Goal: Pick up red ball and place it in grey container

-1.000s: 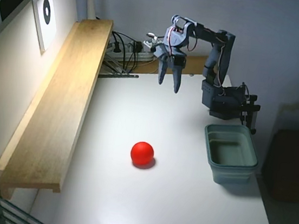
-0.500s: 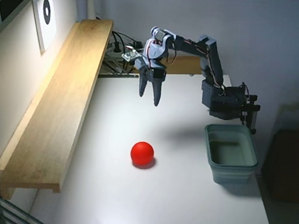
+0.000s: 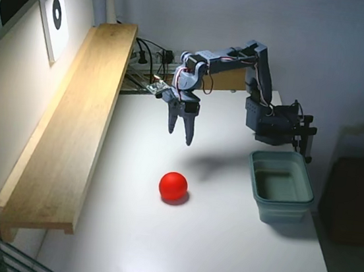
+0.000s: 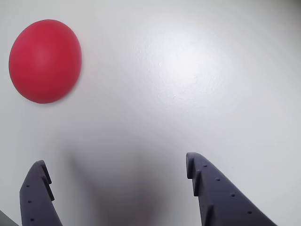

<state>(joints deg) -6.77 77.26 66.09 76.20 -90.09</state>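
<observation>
While the arm reaches out over the white table in the fixed view, I see my pincer hanging above it, tips down, with the red ball lying below it, apart, and the grey container off right. In the wrist view, the pincer is spread, empty; the ball sits upper left, clear of both fingers.

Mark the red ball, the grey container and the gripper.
red ball (image 3: 173,185), fixed view, centre of sphere.
grey container (image 3: 284,208), fixed view, front wall.
gripper (image 3: 179,136), fixed view, between fingertips.
</observation>
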